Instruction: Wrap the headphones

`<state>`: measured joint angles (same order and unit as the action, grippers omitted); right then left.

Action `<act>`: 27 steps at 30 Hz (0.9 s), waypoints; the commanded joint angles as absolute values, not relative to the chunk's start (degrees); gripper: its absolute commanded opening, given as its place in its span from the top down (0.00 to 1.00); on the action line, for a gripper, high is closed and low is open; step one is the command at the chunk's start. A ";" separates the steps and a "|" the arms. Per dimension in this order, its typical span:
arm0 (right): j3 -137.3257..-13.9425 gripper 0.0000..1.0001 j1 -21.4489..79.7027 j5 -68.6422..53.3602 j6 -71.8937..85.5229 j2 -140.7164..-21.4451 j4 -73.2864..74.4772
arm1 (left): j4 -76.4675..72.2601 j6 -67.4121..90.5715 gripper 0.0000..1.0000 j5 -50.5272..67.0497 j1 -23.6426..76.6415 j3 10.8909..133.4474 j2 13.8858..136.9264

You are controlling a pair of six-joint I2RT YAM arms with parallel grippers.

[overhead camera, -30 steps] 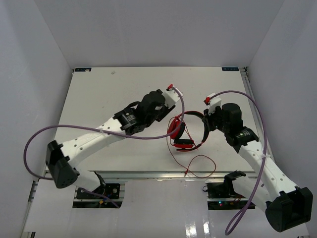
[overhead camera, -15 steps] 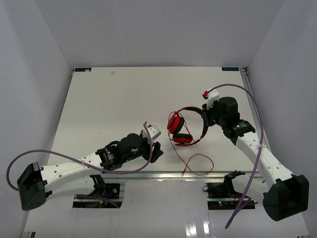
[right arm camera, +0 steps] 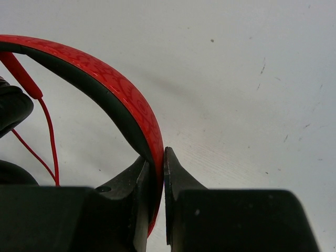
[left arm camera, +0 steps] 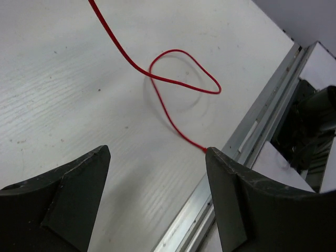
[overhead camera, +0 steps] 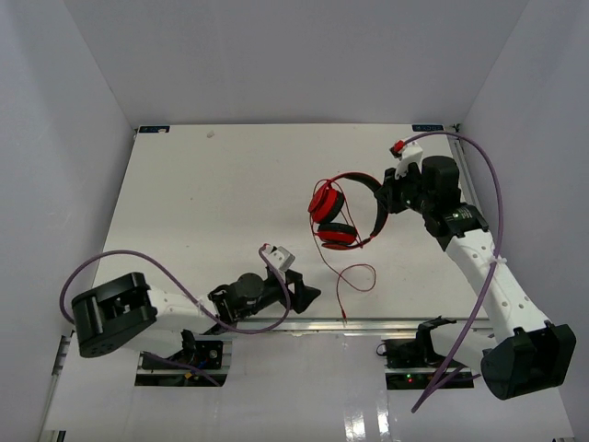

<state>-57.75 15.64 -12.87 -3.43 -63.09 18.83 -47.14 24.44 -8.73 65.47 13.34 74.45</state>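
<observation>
The red headphones (overhead camera: pixel 336 216) with black ear pads hang in the right gripper (overhead camera: pixel 385 199), which is shut on the patterned red headband (right arm camera: pixel 126 100). The thin red cable (overhead camera: pixel 354 276) trails down from the ear cups in a loop toward the table's front edge. In the left wrist view the cable's loop (left arm camera: pixel 181 73) and its end (left arm camera: pixel 203 149) lie on the table ahead of the fingers. My left gripper (overhead camera: pixel 308 295) is open and empty, low near the front edge, left of the cable's end.
The table's metal front rail (left arm camera: pixel 252 131) runs just beyond the cable's end. Thick purple robot cables (overhead camera: pixel 488 221) arc along both arms. White walls enclose the table on three sides.
The right gripper has carried the headphones up and toward the back. The left arm has pulled back to the front edge, closer to the cable's end.
</observation>
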 commanded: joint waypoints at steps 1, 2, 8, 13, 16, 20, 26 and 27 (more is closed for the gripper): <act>-65.59 0.92 15.14 -19.06 2.27 -63.47 18.44 | -69.76 24.88 0.14 -12.45 65.74 15.75 84.42; -66.39 0.92 15.06 -19.47 2.62 -63.52 18.77 | -72.72 24.62 0.13 -13.05 65.74 16.32 86.81; -68.80 0.92 14.52 -21.24 3.44 -62.96 19.89 | -88.75 21.29 0.10 -17.03 65.51 19.16 96.30; -70.48 0.92 14.33 -22.85 4.36 -62.81 20.30 | -94.96 15.48 0.08 -19.15 65.04 21.00 99.05; -71.70 0.92 14.24 -23.49 5.00 -63.22 20.59 | -94.27 10.75 0.07 -20.72 64.78 22.37 99.67; -72.69 0.92 14.15 -24.74 5.77 -63.35 20.85 | -92.77 7.21 0.07 -16.91 62.82 22.24 99.97; -74.84 0.92 14.15 -27.21 7.49 -63.32 21.20 | -90.28 3.50 0.11 -2.36 57.41 24.11 102.33; -75.27 0.92 14.15 -27.54 7.74 -63.39 21.38 | -89.51 4.24 0.12 0.61 56.05 24.60 102.80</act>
<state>-70.52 14.36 -23.50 3.87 -63.92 23.91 -75.84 6.50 -11.64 59.69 21.95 100.89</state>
